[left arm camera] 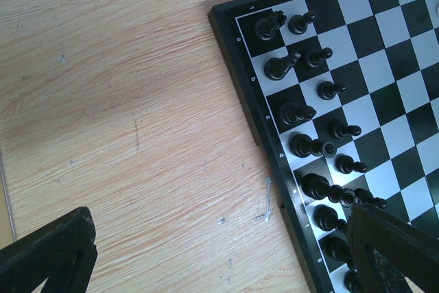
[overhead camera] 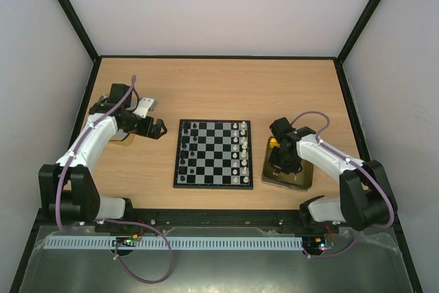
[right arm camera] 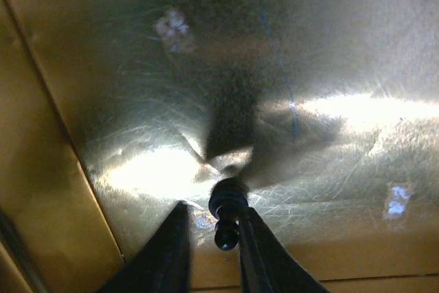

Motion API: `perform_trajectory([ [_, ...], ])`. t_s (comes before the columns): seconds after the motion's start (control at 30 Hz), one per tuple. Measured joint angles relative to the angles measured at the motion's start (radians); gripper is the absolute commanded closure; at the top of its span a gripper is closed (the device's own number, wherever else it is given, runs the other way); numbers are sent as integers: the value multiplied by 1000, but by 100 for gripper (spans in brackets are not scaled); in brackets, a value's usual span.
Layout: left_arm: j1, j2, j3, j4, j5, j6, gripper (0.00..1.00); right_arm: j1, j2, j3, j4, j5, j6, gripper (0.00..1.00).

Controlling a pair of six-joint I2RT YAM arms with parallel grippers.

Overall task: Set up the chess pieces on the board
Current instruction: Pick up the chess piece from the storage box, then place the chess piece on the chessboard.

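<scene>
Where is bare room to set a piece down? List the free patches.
Free: the table beyond the board; the board's middle files, between the black pieces and white pieces; the strip left of the board. Crowded: both piece-filled board edges, and the gold tin under the right arm.

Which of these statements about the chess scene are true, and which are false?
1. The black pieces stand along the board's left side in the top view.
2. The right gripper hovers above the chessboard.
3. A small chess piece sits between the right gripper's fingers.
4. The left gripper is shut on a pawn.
1. True. The black pieces fill the two left columns of the chessboard.
2. False. The right gripper is down inside the gold tin, beside the board.
3. True. A small chess piece sits between its fingers, on the tin's floor.
4. False. The left gripper is wide open and holds nothing, over bare table left of the board.
</scene>
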State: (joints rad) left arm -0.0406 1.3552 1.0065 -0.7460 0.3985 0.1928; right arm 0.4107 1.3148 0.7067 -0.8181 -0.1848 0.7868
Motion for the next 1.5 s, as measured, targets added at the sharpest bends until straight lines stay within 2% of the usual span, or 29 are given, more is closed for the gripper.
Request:
perform_trajectory([
  [0.17,0,0,0,0,0,0,1,-16,32,-1,14,2,-6,98],
  [0.4,0,0,0,0,0,0,1,-18,33,23,-13,23,-29,98],
  [0.63,0,0,0,0,0,0,1,6,23,245,-135,103,-57,98],
  [0.73,0,0,0,0,0,0,1,97,50,381,-184,140,-55,98],
  [0.87,0,0,0,0,0,0,1,320,166,558,-197,130,-34,98],
  [1.1,2,0,0,0,0,0,1,586,399,713,-201,55,-22,98],
  [1.3,2,0,0,0,-1,0,1,702,560,824,-195,1,-53,98],
  [1.5,2,0,0,1,-11,0,1,756,666,884,-186,-31,-77,98],
])
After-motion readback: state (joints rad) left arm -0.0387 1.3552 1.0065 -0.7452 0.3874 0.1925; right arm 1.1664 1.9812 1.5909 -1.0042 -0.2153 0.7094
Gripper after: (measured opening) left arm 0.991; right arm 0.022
